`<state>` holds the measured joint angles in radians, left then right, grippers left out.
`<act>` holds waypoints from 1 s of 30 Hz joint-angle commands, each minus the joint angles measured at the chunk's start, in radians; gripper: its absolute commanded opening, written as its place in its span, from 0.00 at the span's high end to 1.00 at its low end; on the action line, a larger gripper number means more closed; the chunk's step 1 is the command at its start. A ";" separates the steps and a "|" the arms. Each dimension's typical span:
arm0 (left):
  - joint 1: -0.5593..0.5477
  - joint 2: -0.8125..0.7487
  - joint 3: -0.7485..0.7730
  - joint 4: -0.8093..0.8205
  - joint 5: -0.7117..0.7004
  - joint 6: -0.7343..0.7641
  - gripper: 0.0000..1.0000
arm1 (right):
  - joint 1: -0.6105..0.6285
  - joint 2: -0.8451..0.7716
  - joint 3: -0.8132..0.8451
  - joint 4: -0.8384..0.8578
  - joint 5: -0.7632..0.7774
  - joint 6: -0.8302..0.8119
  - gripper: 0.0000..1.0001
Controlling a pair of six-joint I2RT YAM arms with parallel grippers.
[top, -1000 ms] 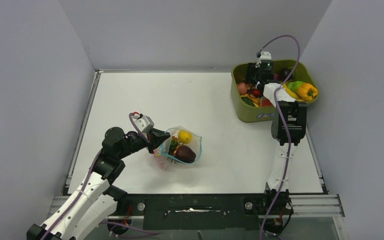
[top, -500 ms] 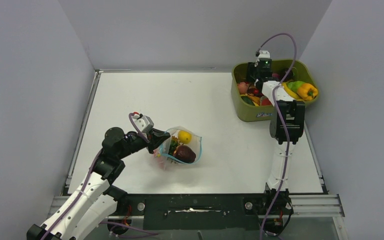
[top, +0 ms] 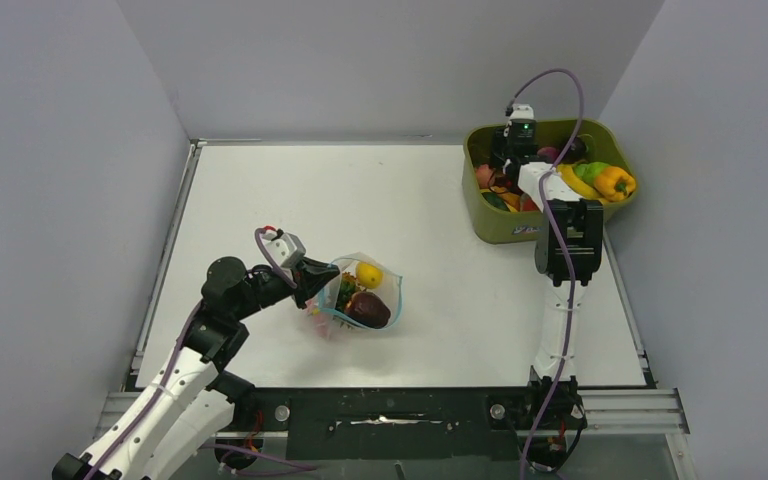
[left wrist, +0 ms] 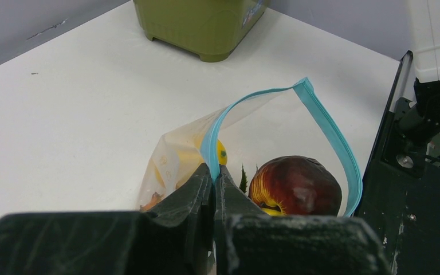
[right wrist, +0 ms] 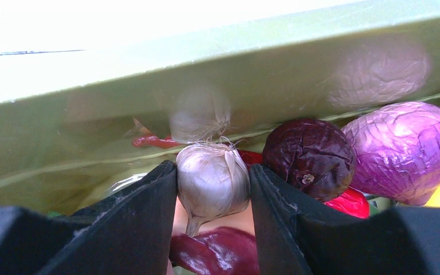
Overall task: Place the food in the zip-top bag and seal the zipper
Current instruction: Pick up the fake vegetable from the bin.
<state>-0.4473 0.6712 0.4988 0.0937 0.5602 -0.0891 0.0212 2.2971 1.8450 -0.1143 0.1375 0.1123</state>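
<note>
The clear zip-top bag [top: 363, 293] lies on the table with its mouth held open. Its teal zipper [left wrist: 327, 129] curves in a loop. Inside are a dark maroon piece [left wrist: 298, 186], a yellow piece [top: 368, 273] and green leaves. My left gripper [left wrist: 213, 172] is shut on the zipper edge at the bag's left side; it also shows in the top view [top: 322, 285]. My right gripper [right wrist: 213, 169] is down in the olive-green tub [top: 505, 228], with its fingers pressed on both sides of a white garlic bulb [right wrist: 212, 180].
The tub holds more food: a purple cabbage [right wrist: 404, 149], a dark maroon ball [right wrist: 309, 157], red pieces, and a yellow pepper [top: 615, 181] on its right rim. The tub wall [right wrist: 149, 74] stands close behind the garlic. Grey walls enclose the table.
My right gripper has stayed about where it was in the tub. The left gripper and the bag have stayed almost still.
</note>
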 commanded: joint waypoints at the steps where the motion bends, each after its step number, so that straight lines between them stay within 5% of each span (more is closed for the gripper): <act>1: 0.009 -0.016 0.009 0.023 0.055 0.011 1.00 | 0.005 -0.045 0.002 0.014 0.029 -0.028 0.60; 18: 0.013 -0.018 0.001 0.039 0.053 -0.022 1.00 | -0.003 -0.283 -0.194 0.061 -0.007 -0.067 0.66; 30: 0.012 -0.036 -0.001 0.104 -0.003 -0.146 1.00 | 0.001 -0.604 -0.419 0.020 -0.042 -0.083 0.66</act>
<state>-0.4416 0.6472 0.4774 0.1226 0.5587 -0.1852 0.0204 1.8385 1.4712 -0.1131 0.1341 0.0364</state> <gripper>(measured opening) 0.014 0.451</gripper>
